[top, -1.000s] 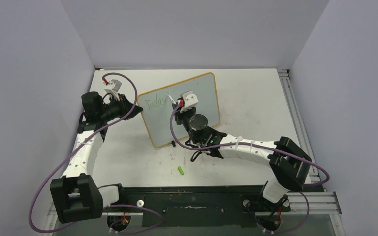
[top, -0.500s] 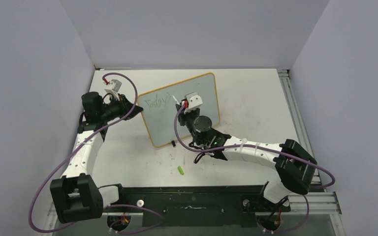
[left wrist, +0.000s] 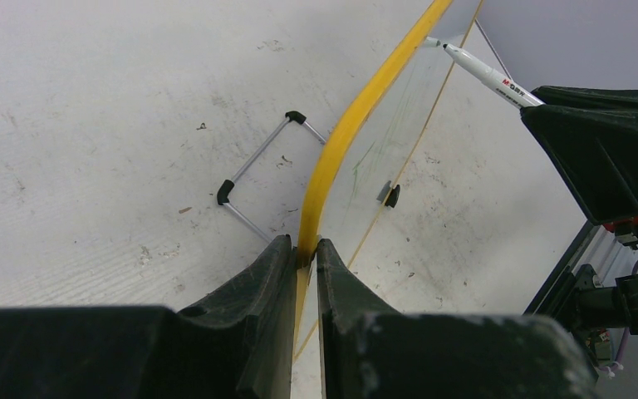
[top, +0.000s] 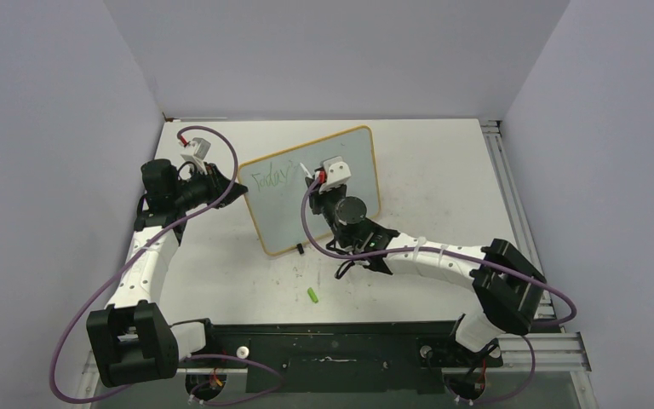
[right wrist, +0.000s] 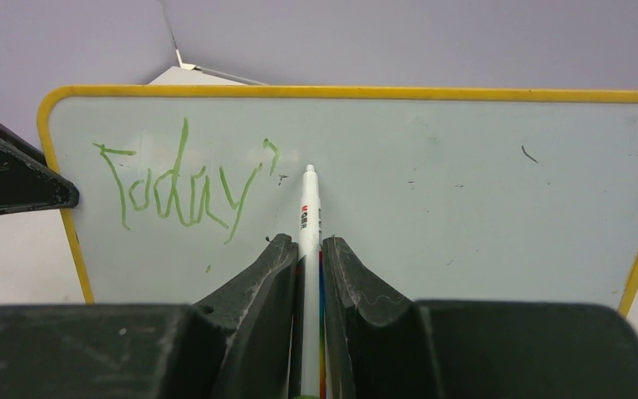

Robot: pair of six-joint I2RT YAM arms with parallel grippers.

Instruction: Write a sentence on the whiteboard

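The whiteboard (top: 359, 155) stands propped mid-worktop (top: 443, 170), its yellow left edge pinched in the closed left jaws. The right jaws are clamped on a white marker (right wrist: 308, 208), its tip at the board just right of the sentence (right wrist: 174, 195) — only "Today'" is written. By my judgement most of the words are left to write — an early stage.

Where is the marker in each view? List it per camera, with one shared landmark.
Top external: marker at the whiteboard centre, in the right gripper.
Left wrist: upper right, tip toward the whiteboard.
Right wrist: centre, between the fingers.
Shared landmark: the yellow frame.
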